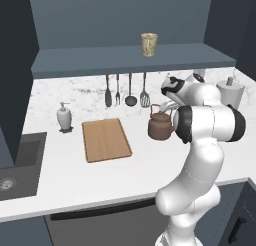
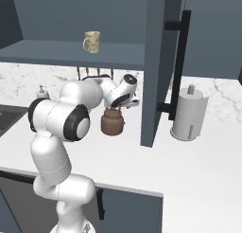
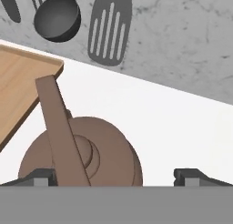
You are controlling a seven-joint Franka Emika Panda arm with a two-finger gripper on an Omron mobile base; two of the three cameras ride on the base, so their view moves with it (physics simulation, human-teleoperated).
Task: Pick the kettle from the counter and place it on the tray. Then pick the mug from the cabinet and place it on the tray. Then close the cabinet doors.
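Observation:
The dark brown kettle [image 1: 160,127] stands on the white counter [image 1: 100,175], just right of the wooden tray [image 1: 106,139]. My gripper [image 1: 161,108] hangs right above the kettle [image 2: 112,122] and is open. In the hand view its fingertips [image 3: 42,176] stand wide apart over the kettle [image 3: 104,155]. The arched handle [image 3: 59,127] lies between them, close to the left tip. The beige mug [image 1: 149,44] sits on the shelf of the open cabinet [image 1: 130,57]. One cabinet door [image 2: 160,61] with a black bar handle [image 2: 180,61] stands open at the right.
A white soap dispenser [image 1: 64,116] stands left of the tray, and the dark sink [image 1: 15,165] lies further left. Black utensils [image 1: 126,91] hang on the back wall. A paper towel roll [image 2: 189,114] stands right of the open door.

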